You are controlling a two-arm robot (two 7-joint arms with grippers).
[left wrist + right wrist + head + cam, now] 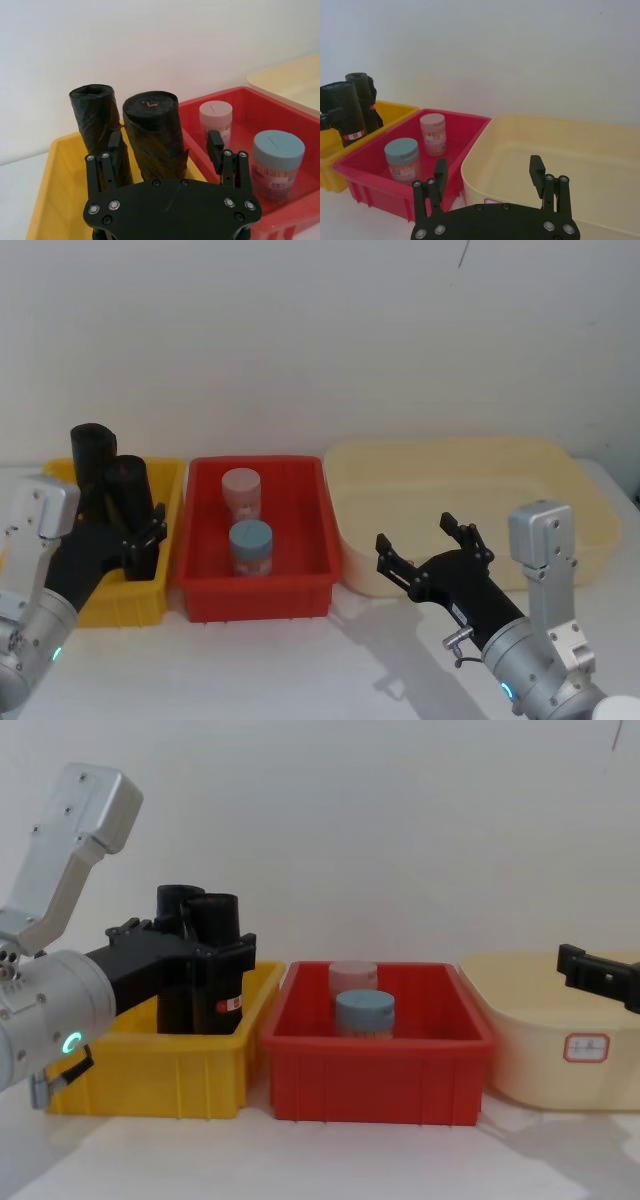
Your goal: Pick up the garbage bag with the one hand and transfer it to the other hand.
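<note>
The left gripper [165,143] is straddling the garbage bag [152,135] inside the yellow bin [47,195]. Its jaws are standing wide apart, one finger just beside the roll's flank and the other leaving a clear gap, so nothing is being pinched yet. The bag is standing upright between the fingers, rising above the bin's rim. Just past one fingertip, the ragged-topped black roll [95,120] is standing close against it.

The pick-up step looks to be in hand, with the grasp not yet made. The next move is likely calling for the jaws to press in squarely on the roll's body without catching its ragged neighbour. A straight lift clear of the bin wall would follow, then a carry across to the waiting arm.

Further off to the working gripper's right, a red bin [260,595] is holding a pink-lidded jar [241,492] and a blue-lidded jar [250,545]. Beyond that, the right gripper [420,540] is hanging near the front of a cream tub [450,447], jaws spread and gripping nothing.

All three containers are sitting in a row on a white tabletop [300,670], and a plain white wall [320,330] is closing off the room behind them.
</note>
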